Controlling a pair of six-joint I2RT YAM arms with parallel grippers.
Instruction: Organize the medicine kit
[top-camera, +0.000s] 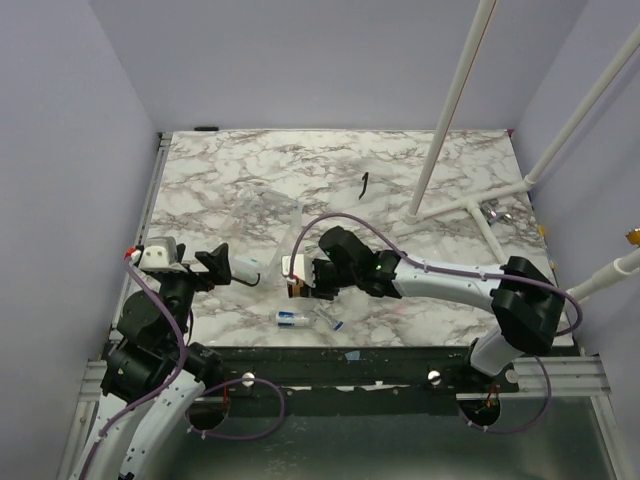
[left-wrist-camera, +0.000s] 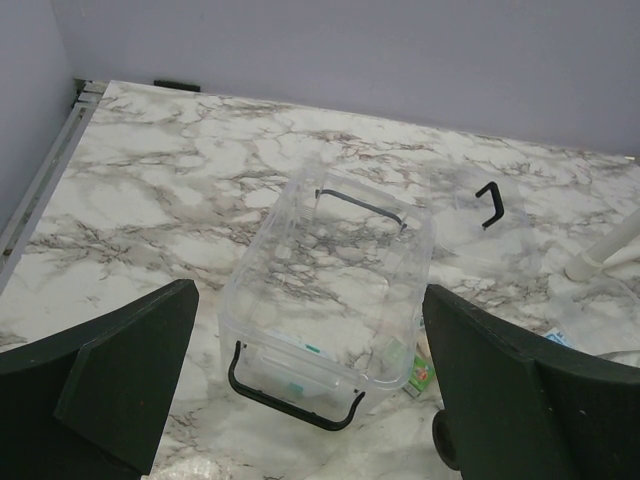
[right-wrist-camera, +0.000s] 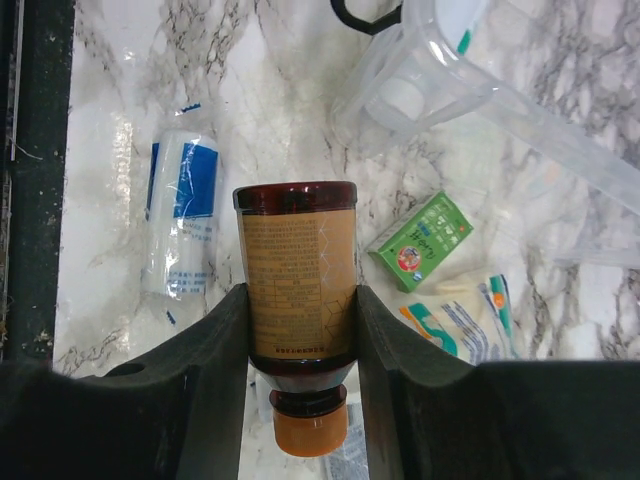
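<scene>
— Two grippers are showing over the marble tabletop (top-camera: 200, 170). What is the right gripper (right-wrist-camera: 300, 305) doing?

— It is clamping a brown bottle (right-wrist-camera: 300, 240) by its tan label. One finger is pressing on each side, and the orange cap (right-wrist-camera: 308, 435) is pointing back toward the wrist. From above, the bottle is sitting just beside the near right corner of the medicine kit (top-camera: 265, 215).

— And where is the kit standing?

— The clear box is resting on the tabletop, left of centre, with its black handle (left-wrist-camera: 295, 405) facing the left gripper (left-wrist-camera: 308, 310). Something white with a teal mark is showing through its near wall.

— Is the left gripper touching it?

— It is not appearing to. Its fingers (left-wrist-camera: 130, 370) are standing wide apart and gripping nothing, with the kit lying between them and a little ahead.

— What is lying around the bottle?

— A blue-and-white wrapped packet (right-wrist-camera: 180, 215) is resting on the tabletop to one side of the right gripper. A small green carton (right-wrist-camera: 420, 240) and a white sachet (right-wrist-camera: 465, 320) with teal and orange print are lying on the other side, near the kit's corner. A clear lid with a black handle (top-camera: 364, 184) is lying farther back, apart from the box. White pipes (top-camera: 450, 110) are rising at the far right.
</scene>
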